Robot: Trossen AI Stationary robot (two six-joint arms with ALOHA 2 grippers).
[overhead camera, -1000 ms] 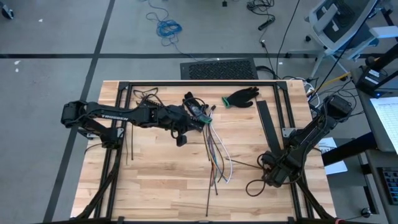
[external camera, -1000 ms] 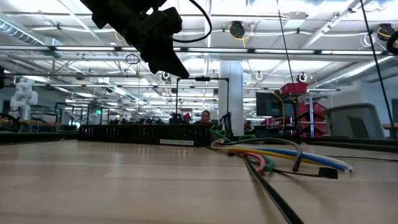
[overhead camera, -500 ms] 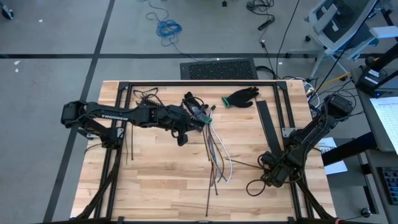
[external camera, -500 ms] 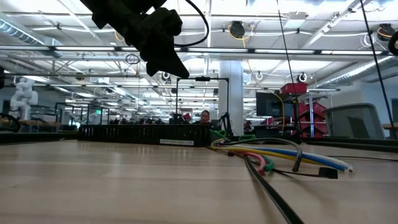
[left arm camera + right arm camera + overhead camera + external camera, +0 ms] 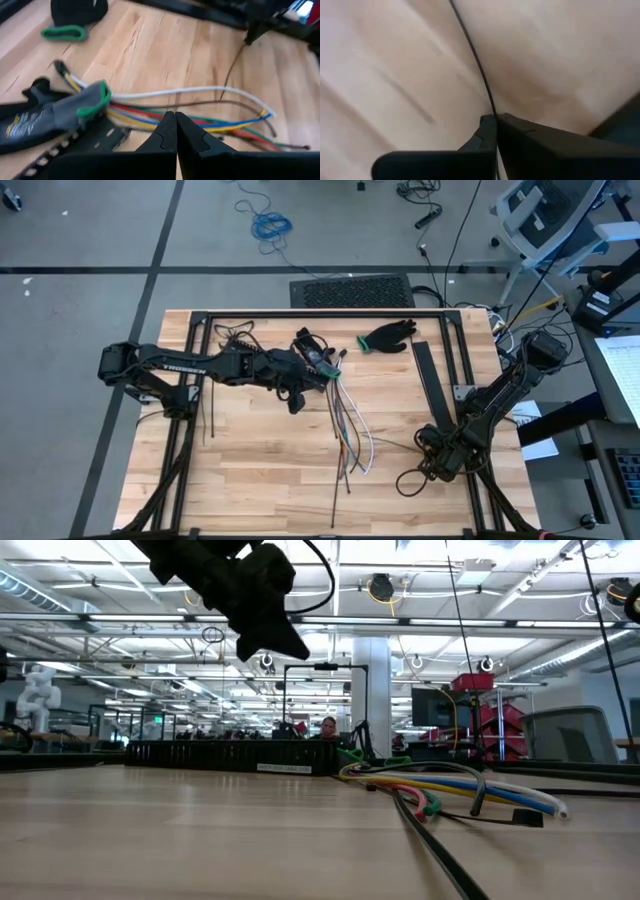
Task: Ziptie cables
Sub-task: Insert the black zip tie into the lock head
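The cables [image 5: 345,425], thin coloured wires, lie loose on the wooden table's middle [image 5: 200,107]; the low view shows them too [image 5: 450,792]. My left gripper [image 5: 310,383] hangs shut above the table [image 5: 290,645], just left of the cables' far end, its fingertips [image 5: 175,120] together with nothing in them. My right gripper [image 5: 437,455] is at the table's near right, pointing down, shut on a thin dark ziptie [image 5: 472,55]. More zipties lie flat at the left [image 5: 210,415] and near the front edge [image 5: 335,500]. My right gripper pinches the ziptie [image 5: 491,109] between its two fingertips, coming from above and pointing down. The strip runs away from the fingers along the table top [image 5: 400,443]. Which end of it is held is hidden by the fingers.
A black glove [image 5: 390,335] with a green cuff lies at the far middle. A grey glove [image 5: 75,105] rests on the cables' far end. A long black flat strip [image 5: 430,390] lies at the right. Loose dark wires [image 5: 235,335] sit at the far left, inside the table's black frame [image 5: 320,312].
My left gripper has rolled slightly about its own axis while staying in place above the table. Nothing on the table has visibly moved.
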